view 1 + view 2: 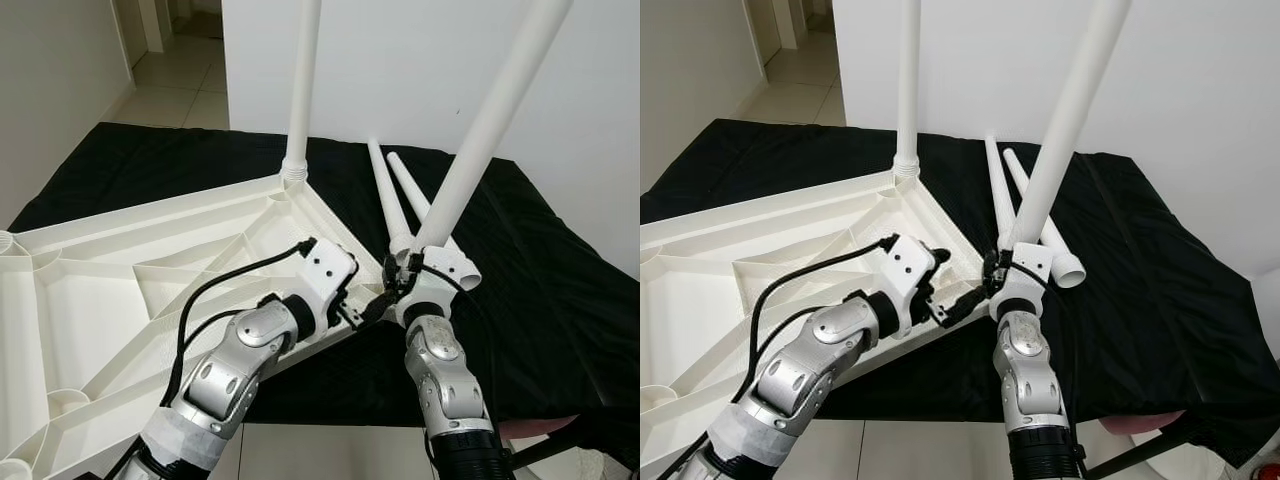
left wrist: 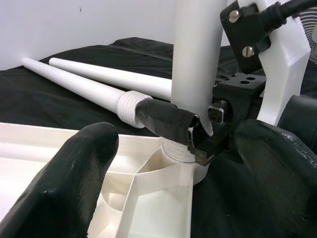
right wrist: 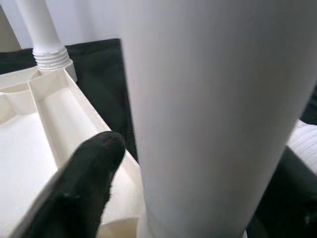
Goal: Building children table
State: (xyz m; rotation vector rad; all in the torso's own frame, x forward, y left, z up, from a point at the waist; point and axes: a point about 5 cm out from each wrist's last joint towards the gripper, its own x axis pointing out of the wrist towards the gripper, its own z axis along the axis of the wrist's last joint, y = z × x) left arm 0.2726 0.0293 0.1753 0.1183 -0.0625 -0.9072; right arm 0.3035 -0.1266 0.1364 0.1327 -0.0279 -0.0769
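A white table top lies upside down on a black cloth. One white leg stands upright in its far corner socket. My right gripper is open around a second leg near its base. That leg leans to the right, with its threaded end at the near right corner socket. In the left wrist view a right finger is in front of this leg. My left gripper is open just left of that corner, its fingers on either side of the socket. Up close, the second leg stands beside a finger.
Two loose white legs lie side by side on the cloth behind the corner. A white wall rises behind the bed-like surface. A tiled doorway opens at the back left. Pale floor shows at the cloth's near edge.
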